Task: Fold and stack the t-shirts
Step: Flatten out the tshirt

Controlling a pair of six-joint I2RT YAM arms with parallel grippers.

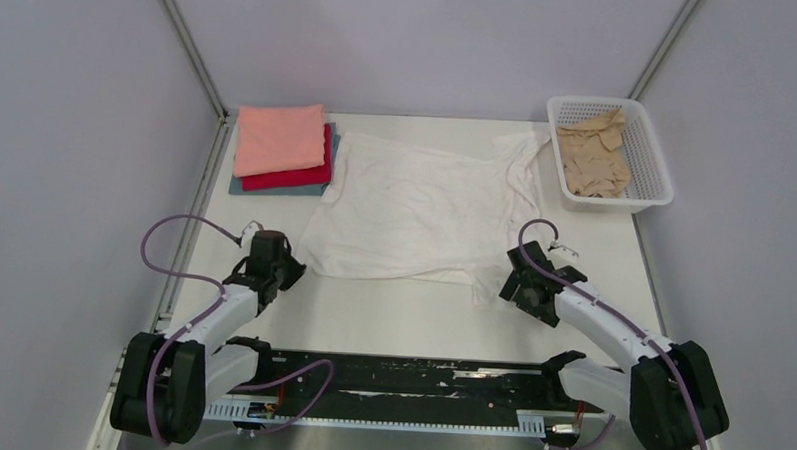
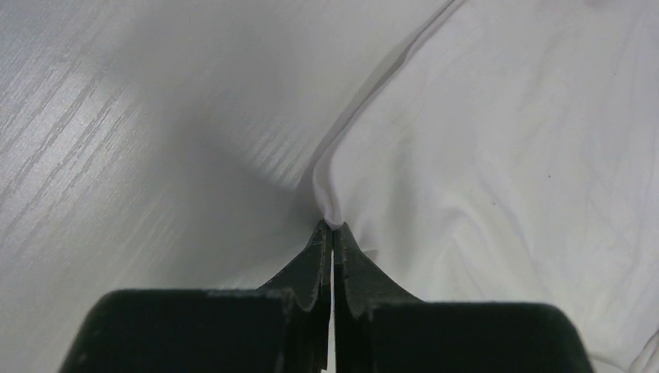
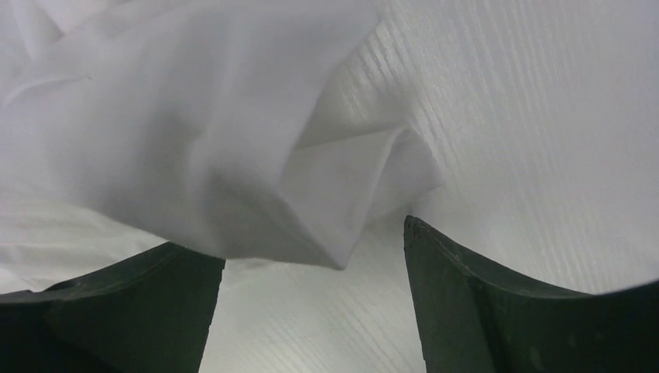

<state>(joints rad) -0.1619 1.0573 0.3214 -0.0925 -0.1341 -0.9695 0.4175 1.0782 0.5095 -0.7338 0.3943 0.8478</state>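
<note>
White t-shirt [image 1: 415, 211]: one, spread flat in the middle of the desk [image 1: 401, 320], collar end towards the basket side.
Left hand [image 2: 332, 227]: closed on the near-left corner of the white t-shirt. The left wrist view shows the two fingers pressed together with a small peak of cloth nipped at their tips. From the top view this grip cannot be made out.
Right hand [image 3: 311, 249]: open, fingers spread wide. The right wrist view shows a folded corner of the white t-shirt between them, gripped by neither. The top view only places this hand at the near-right hem.
Folded stack: three, at the far-left corner of the desk, with salmon-pink [image 1: 277, 139] on top, red [image 1: 306, 172] under it and grey-blue [image 1: 238, 187] at the bottom.
Tan t-shirt [image 1: 592, 157]: one, crumpled inside the basket.
Basket [image 1: 660, 184]: one, white lattice, at the far right. It appears only in the top view.
</note>
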